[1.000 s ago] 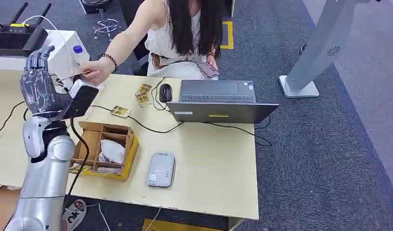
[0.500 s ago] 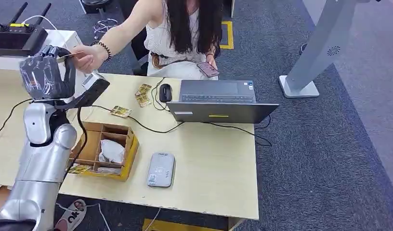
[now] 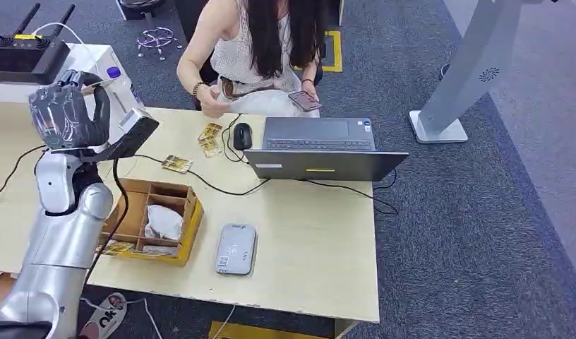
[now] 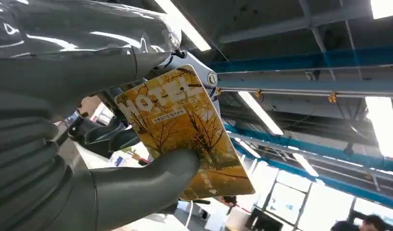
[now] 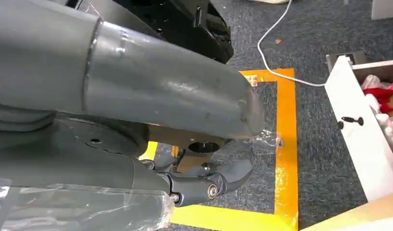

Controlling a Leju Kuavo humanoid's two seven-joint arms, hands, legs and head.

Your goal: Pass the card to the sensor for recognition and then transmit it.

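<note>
My left hand (image 3: 68, 113) is raised above the table's far left corner and pinches a yellow card (image 4: 185, 131) with an autumn-tree print between thumb and fingers (image 4: 141, 185); in the head view the card's thin edge (image 3: 96, 85) shows at the top of the hand. The grey card sensor (image 3: 236, 248) lies flat on the table near the front edge, well below and to the right of that hand. My right hand (image 5: 204, 183) hangs over the carpet floor, holding nothing, thumb apart from the dark fingers.
A person (image 3: 260, 42) sits across the table holding a phone (image 3: 305, 101). A laptop (image 3: 320, 150), mouse (image 3: 242, 135), loose cards (image 3: 210, 138), a compartmented cardboard box (image 3: 140, 205) and cables lie on the table (image 3: 313, 247). A white stand (image 3: 465, 78) rises at the right.
The person placed the card in my left hand, then drew the arm back to the body. My left hand closed on the card and stays raised.
</note>
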